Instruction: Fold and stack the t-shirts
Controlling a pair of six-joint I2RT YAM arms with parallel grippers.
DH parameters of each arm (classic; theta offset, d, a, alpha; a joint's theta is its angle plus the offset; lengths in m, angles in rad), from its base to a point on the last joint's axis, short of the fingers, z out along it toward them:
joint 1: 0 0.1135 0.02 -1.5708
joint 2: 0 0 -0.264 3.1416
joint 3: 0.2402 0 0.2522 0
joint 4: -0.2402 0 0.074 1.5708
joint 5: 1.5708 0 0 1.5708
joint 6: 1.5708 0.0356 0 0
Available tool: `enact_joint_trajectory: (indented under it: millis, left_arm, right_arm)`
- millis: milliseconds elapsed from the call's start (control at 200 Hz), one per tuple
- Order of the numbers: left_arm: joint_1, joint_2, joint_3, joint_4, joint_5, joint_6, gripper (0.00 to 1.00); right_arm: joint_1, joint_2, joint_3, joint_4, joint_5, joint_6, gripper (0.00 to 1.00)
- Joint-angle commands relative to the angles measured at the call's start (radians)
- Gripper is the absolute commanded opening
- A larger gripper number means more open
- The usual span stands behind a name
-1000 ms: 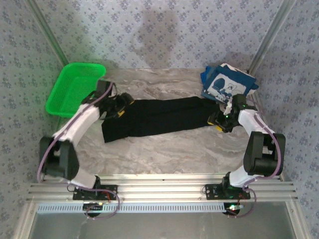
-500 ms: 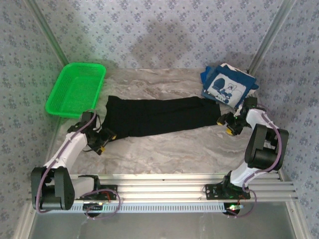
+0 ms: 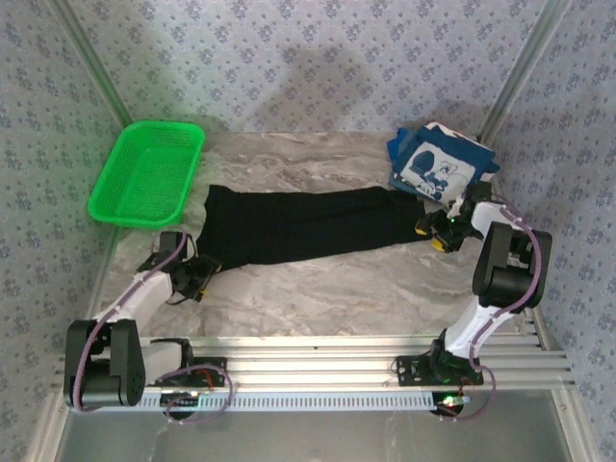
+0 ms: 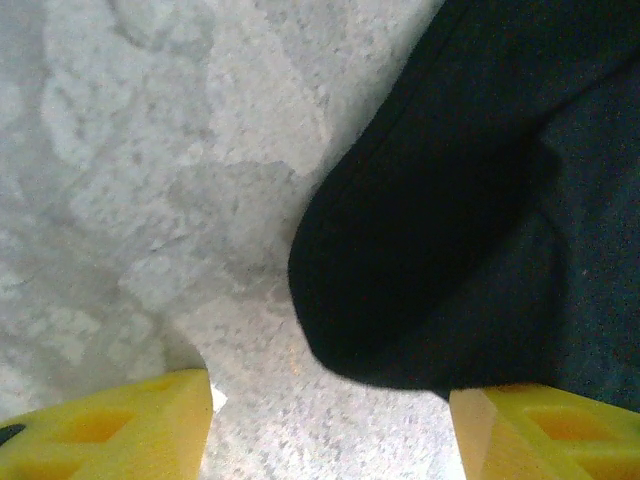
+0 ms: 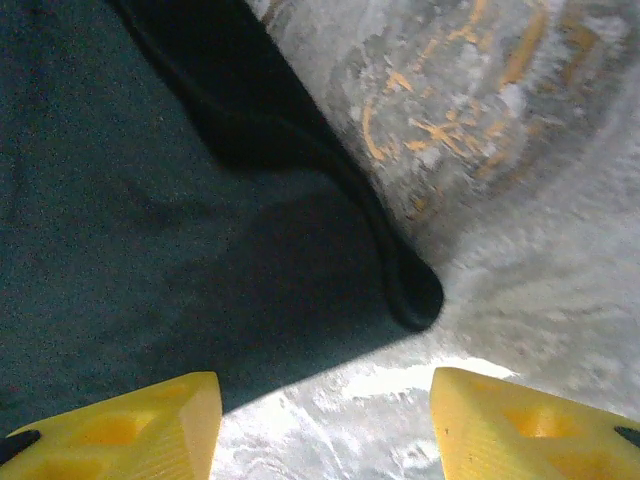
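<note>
Black shirt (image 3: 308,226) lies as one long band across mid-table. Its right end is just beside the navy shirt (image 3: 438,166), perhaps touching; that one sits folded at the far right corner. A second ago the left gripper (image 3: 192,277) hung over the band's far-left edge. It is now round at the near-left corner, low to the table (image 3: 318,294). The right gripper (image 3: 433,229) drew off a little and is back at the band's right end. The band itself looks unshifted. Reading: the lengthwise fold is down and let go, and both arms are setting up on the end corners, likely for a crosswise fold. Both jaws stand apart with nothing in them. In the left wrist view a rounded cloth corner lies just ahead of the gap, with the right finger (image 4: 550,430) at the hem. In the right wrist view a hem corner sits ahead of the gap, cloth running off to the left. Room: a broad bare strip lies between band and rail (image 3: 318,361), a narrower one on the far side. The basket (image 3: 144,178) crowds the left arm's outer side, and the navy shirt and table edge hem in the right. Inward, toward centre, looks freest.
</note>
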Motion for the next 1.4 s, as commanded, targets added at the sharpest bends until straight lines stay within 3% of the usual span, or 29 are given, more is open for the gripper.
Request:
enact_joint_trajectory:
  millis: [0,110,355,680,730,844,929,1054,1164,1394]
  left_arm:
    - [0.004,0.066,0.036,0.163,0.009,-0.004,0.61]
    - [0.004,0.113,0.055,0.176,0.001,0.006,0.5]
    - [0.036,0.099,0.081,0.023,-0.089,0.071,0.06]
    - [0.095,0.0,0.041,-0.04,-0.081,0.105,0.0]
    - [0.095,-0.026,0.016,0.01,-0.043,0.091,0.04]
    - [0.072,-0.075,-0.034,0.139,0.09,0.025,0.46]
    - [0.017,-0.095,-0.025,0.146,0.112,0.014,0.63]
    - [0.0,-0.105,-0.043,0.147,0.089,-0.005,0.66]
    - [0.006,-0.091,-0.073,0.271,0.073,-0.056,0.67]
    - [0.003,0.135,0.013,0.4,0.071,-0.035,0.66]
  right_arm:
    - [0.018,0.055,0.048,0.015,-0.016,0.025,0.53]
    - [0.033,0.084,0.058,0.004,0.003,0.034,0.41]
    - [-0.003,0.011,-0.023,-0.053,0.119,0.038,0.01]
    - [-0.032,-0.2,-0.244,-0.112,0.148,0.09,0.0]
    - [-0.031,-0.213,-0.268,-0.109,0.142,0.097,0.0]
    - [-0.033,-0.223,-0.276,-0.115,0.144,0.088,0.0]
    - [-0.034,-0.221,-0.265,-0.126,0.144,0.079,0.0]
    - [-0.034,-0.217,-0.26,-0.118,0.139,0.072,0.0]
    - [-0.031,-0.214,-0.259,-0.114,0.133,0.065,0.0]
    - [-0.032,-0.217,-0.248,-0.138,0.129,0.035,0.0]
